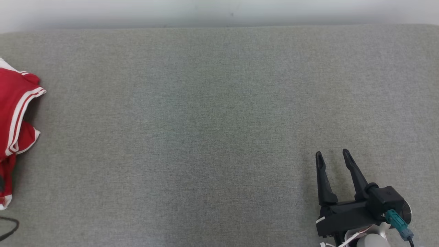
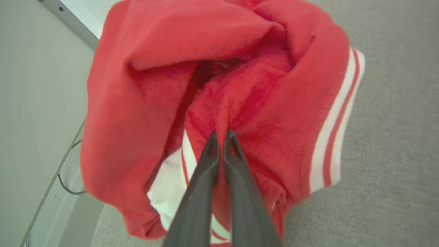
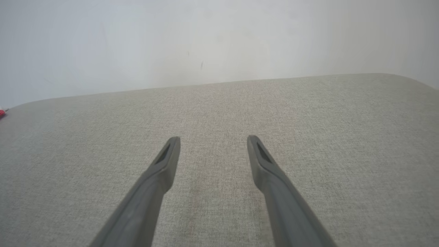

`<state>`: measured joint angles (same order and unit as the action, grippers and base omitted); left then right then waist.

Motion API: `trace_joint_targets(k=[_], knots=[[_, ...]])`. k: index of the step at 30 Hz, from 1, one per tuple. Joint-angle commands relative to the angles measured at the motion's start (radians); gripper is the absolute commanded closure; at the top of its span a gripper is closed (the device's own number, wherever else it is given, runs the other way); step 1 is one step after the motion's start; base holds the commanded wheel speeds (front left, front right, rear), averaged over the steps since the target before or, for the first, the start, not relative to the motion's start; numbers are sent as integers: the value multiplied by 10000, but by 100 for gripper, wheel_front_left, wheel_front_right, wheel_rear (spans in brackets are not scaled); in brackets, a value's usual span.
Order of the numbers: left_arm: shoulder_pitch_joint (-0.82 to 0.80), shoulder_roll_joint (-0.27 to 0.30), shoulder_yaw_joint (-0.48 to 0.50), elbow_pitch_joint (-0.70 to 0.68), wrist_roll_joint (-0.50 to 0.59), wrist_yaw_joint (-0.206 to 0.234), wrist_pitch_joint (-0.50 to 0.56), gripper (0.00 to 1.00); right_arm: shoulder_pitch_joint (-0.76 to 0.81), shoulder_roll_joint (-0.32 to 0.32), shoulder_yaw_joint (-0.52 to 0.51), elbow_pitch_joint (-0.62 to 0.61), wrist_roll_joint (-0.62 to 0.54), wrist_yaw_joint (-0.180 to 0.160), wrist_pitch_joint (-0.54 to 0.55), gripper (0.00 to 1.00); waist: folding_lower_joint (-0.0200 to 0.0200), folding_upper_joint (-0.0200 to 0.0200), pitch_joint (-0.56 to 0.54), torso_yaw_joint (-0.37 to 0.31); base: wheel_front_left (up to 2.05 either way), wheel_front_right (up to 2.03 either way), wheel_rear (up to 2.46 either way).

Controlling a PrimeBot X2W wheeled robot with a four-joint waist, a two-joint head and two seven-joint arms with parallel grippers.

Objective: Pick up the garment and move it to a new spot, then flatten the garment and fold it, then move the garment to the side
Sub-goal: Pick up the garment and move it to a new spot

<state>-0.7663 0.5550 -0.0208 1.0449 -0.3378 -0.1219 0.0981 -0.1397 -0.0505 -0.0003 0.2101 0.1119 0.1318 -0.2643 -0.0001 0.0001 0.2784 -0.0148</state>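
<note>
Garment [image 2: 137,103] pinched by left end effector [image 2: 222,134].

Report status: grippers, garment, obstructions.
Left gripper shut on garment. Right gripper open above grey surface. Garment bunched at surface's left edge. No obstruction seen.

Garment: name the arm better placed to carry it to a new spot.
Left. The left gripper is shut on the red garment; the right gripper hangs open, far across the grey surface.

Left gripper [image 2: 221,134] pinched closed on fold of crumpled red garment [image 2: 144,103], white-striped trim; grey fabric surface [image 2: 394,137] beneath.
</note>
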Motion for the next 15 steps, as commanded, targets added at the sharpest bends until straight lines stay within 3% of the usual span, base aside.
trace_joint_targets(k=[1, 15], knots=[[-260, 43, -10, -75, 64, 46, -399, 100, 102, 6, -36, -6, -121, -21, -22, 0, 1, -1, -112, 126, 0, 0, 0], [-1663, 139, -737, -1788, 243, -92, -2864, 100, 329, 3, 117, 150, 11, -21, -22, 0, 1, -1, -755, 622, 0, 0, 0]])
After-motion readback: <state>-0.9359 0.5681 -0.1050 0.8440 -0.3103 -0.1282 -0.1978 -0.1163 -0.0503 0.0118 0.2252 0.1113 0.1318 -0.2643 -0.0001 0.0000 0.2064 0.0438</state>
